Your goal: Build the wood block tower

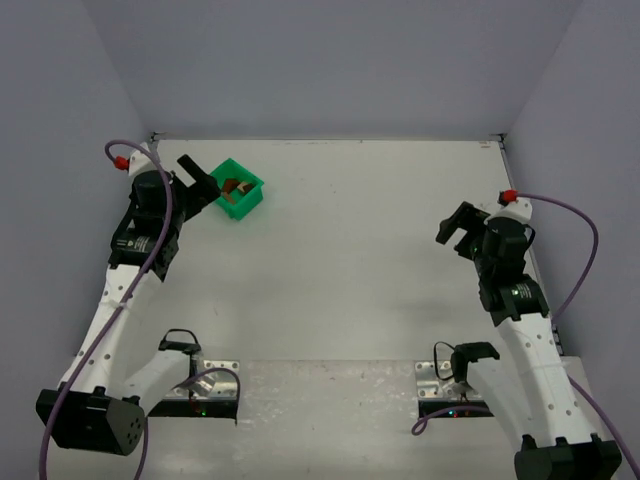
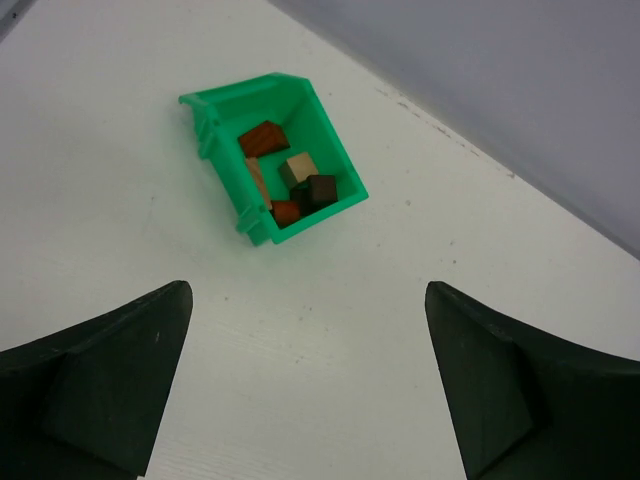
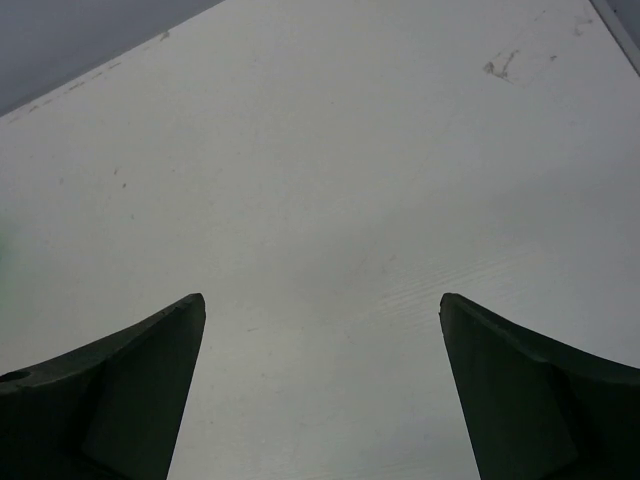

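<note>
Gaping empty, the left pincer (image 2: pixel 308 325) faces the wood blocks (image 2: pixel 298 168) in the green bin (image 2: pixel 245 92); the right pincer (image 3: pixel 322 330) gapes too.

No legible text, label, brand, number or sign in any of the three views. Only a faint scuff (image 3: pixel 515 65) on the table (image 3: pixel 330 200) in the right wrist view, too vague to read as writing.
</note>
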